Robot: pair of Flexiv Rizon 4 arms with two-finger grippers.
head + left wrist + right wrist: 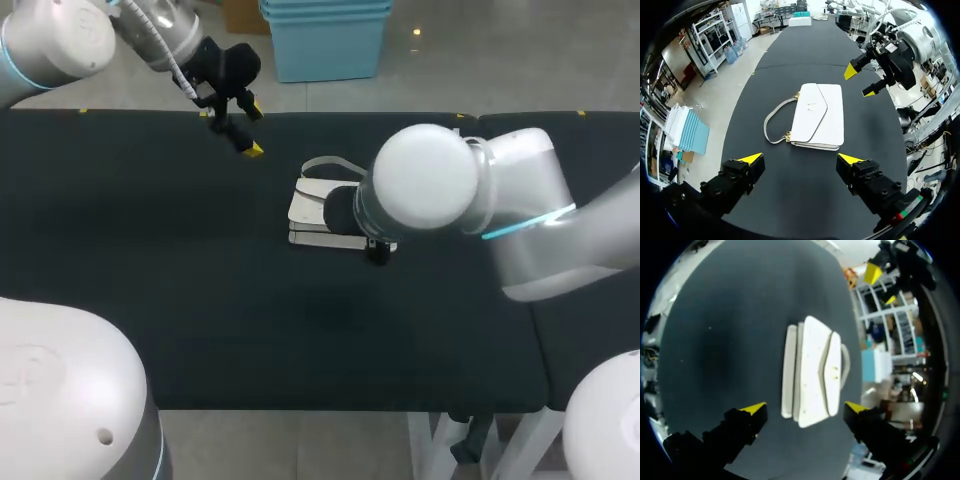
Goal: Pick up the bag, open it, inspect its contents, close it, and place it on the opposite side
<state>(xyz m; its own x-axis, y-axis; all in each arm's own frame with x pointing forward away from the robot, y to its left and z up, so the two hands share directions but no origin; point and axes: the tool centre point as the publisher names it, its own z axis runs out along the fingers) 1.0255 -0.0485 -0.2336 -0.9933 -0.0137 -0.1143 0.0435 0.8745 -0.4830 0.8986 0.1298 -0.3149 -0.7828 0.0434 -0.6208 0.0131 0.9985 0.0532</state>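
the head view looks down from high behind the robot, far off, on the whole tabletop (200,330). the wrist views look out along the left pincer (800,159) and right pincer (805,407), nearer, from opposite sides; all share the bag (312,208).

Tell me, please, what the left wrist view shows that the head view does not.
Only left wrist view: the whole bag, flap shut, and the right pincer open beyond it. Only head view: the right arm covering part of the bag. Both: the bag lying flat on the table, the left pincer open, apart from it.
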